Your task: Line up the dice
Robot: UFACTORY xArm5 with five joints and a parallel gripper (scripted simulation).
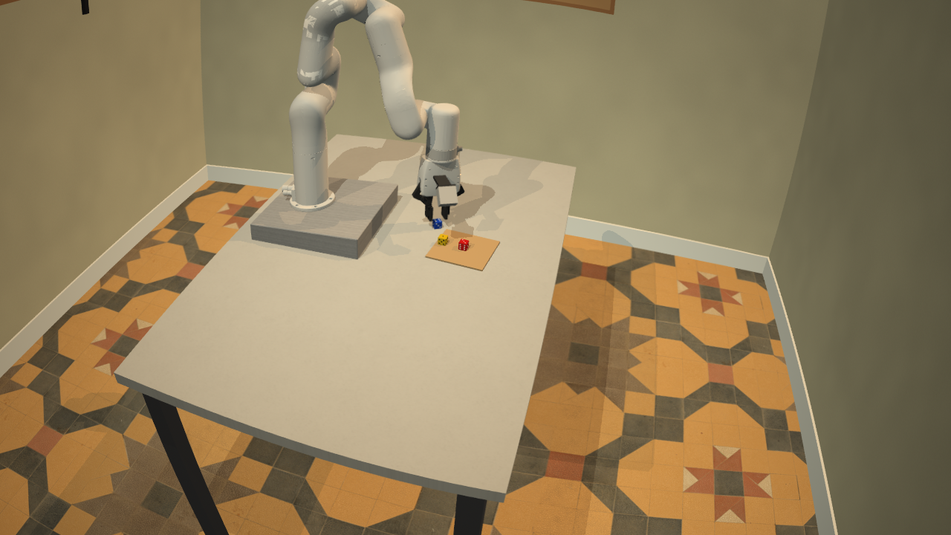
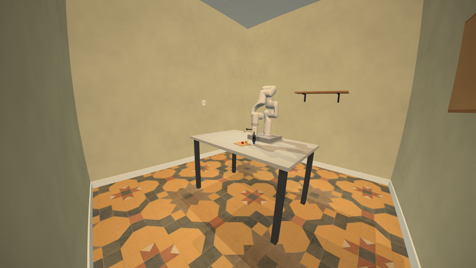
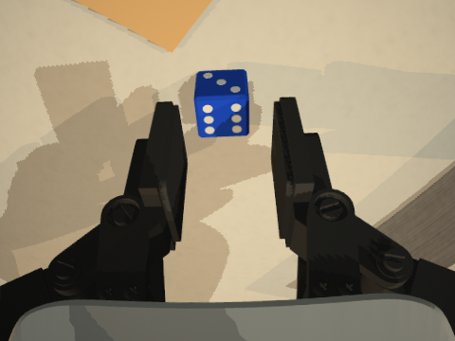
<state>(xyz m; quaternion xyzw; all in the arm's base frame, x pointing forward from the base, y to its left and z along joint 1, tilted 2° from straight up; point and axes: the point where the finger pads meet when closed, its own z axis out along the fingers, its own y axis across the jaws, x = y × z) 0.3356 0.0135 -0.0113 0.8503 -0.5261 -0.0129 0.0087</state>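
My gripper (image 1: 437, 217) (image 2: 253, 141) (image 3: 227, 130) is open and empty, pointing down just above the blue die. The blue die (image 1: 437, 224) (image 2: 253, 143) (image 3: 222, 116) is on the table off the mat, appearing between the fingertips in the wrist view, above the centre, showing a three and a six. The orange mat (image 1: 475, 261) (image 2: 237, 143) (image 3: 166, 24) lies flat beside it. The yellow die (image 1: 443, 239) (image 2: 246, 142) is at the mat's edge towards the base. The red die (image 1: 463, 244) (image 2: 242, 142) sits farther in on the mat. Their pips are too small to read surely.
The grey base block (image 1: 305, 237) (image 2: 273, 139) (image 3: 427, 227) carries the arm and stands on the table (image 1: 332, 332) (image 2: 216, 136), on the other side of the blue die from the mat. A mat corner lies close to the blue die. Arm shadows cover the table around the gripper.
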